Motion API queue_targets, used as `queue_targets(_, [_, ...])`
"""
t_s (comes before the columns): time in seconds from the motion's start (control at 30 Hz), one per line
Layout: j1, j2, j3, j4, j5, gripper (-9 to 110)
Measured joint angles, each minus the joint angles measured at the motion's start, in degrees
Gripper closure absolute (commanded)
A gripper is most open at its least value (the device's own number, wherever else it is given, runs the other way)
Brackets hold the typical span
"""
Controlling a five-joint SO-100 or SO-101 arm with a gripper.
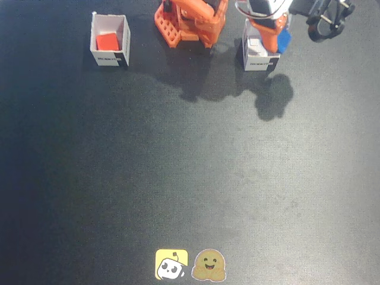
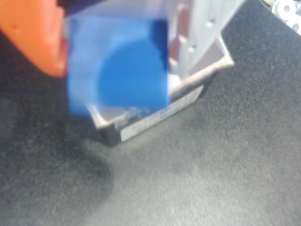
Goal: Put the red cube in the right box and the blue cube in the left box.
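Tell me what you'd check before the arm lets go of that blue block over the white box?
1. Blue cube held by the end effector: ok, orange finger presses against it.
2. Cube above the box with clean rim corners: ok in the wrist view, it overlaps the opening.
3. Cube low enough to drop cleanly: cannot tell.
4. That box empty inside: cannot tell, interior hidden.
5. Red cube already in the other box: ok.
6. Both boxes upright: ok.
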Motion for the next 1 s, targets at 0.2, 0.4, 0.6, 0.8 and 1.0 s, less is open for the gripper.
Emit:
queue_targets(0.2, [0.0, 2.55, 0.97, 0.0, 0.0, 90])
queue_targets(0.4, [0.0, 2.99, 1.41, 0.0, 0.0, 96])
queue_targets(0.6, [0.53, 2.99, 1.41, 0.09, 0.62, 97])
queue_targets(0.8, [3.16, 2.9, 1.41, 0.53, 0.62, 99])
queue_targets(1.0, [6.5, 0.62, -2.02, 0.62, -0.7, 99])
